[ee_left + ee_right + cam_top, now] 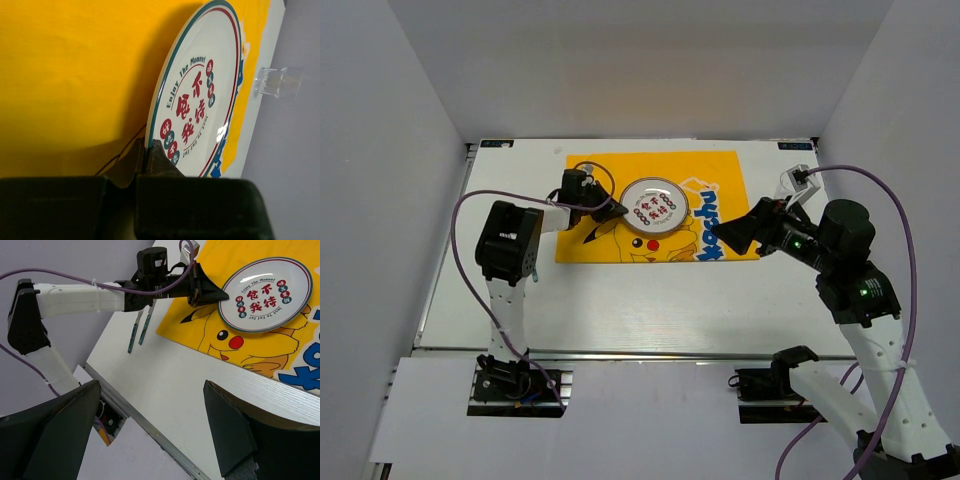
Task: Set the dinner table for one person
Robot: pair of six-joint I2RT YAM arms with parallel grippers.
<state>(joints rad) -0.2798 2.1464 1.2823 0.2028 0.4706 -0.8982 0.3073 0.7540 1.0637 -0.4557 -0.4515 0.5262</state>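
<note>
The dinner table (650, 300) is a white top with a metal rail at its front edge. A round white plate (656, 206) with red characters lies on a yellow cartoon placemat (720, 170). My left gripper (620, 211) is at the plate's left edge. In the left wrist view it (148, 145) is shut on the rim of the plate (200, 100). My right gripper (725, 238) hangs open and empty over the placemat's right end. In the right wrist view its jaws (150, 390) stand wide apart above the bare table (175, 385).
Two dark-handled utensils (137, 330) lie on the table left of the placemat, under my left arm. A clear glass (276, 81) stands beyond the placemat's right end, also seen in the top view (797, 181). White walls enclose the table on three sides.
</note>
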